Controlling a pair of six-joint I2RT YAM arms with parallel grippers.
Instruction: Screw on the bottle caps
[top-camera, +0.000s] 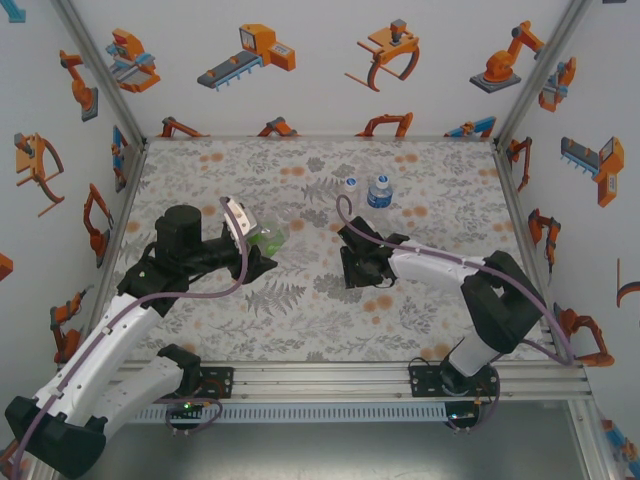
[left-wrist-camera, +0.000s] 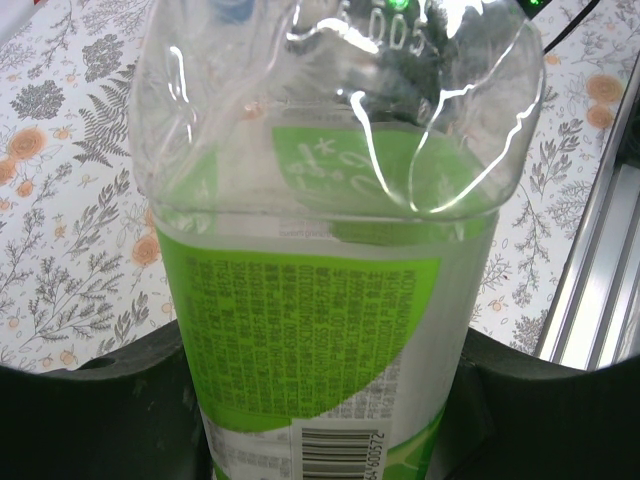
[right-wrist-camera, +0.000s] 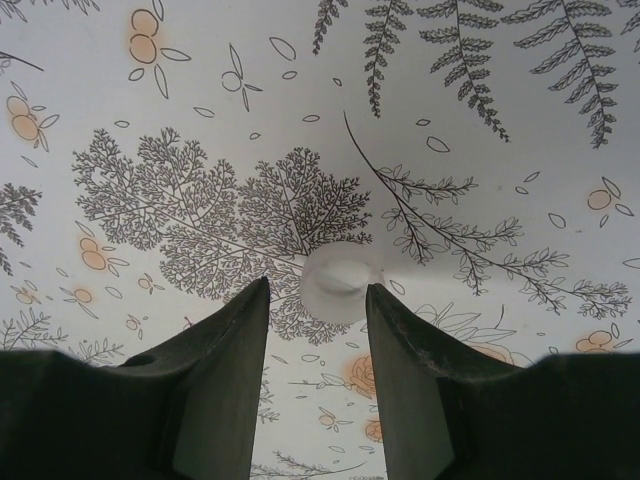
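Note:
My left gripper (left-wrist-camera: 325, 405) is shut on the green-tinted bottle (left-wrist-camera: 320, 320), whose green label and barcode face the wrist camera. From above, this bottle (top-camera: 271, 238) lies tilted in the left gripper (top-camera: 258, 247), left of the table's middle. A small whitish bottle cap (right-wrist-camera: 340, 280) rests on the patterned table. My right gripper (right-wrist-camera: 317, 286) stands open just above it, the cap lying at the fingertips and closer to the right finger (right-wrist-camera: 400, 340). The blue-label bottle (top-camera: 379, 193) and the colourless bottle (top-camera: 350, 187) stand upright at the back, beyond the right gripper (top-camera: 356, 266).
A flower-and-fern patterned mat (top-camera: 300, 320) covers the table. White walls (top-camera: 320, 60) with printed orange robots enclose it on three sides. An aluminium rail (top-camera: 400, 375) runs along the near edge by the arm bases.

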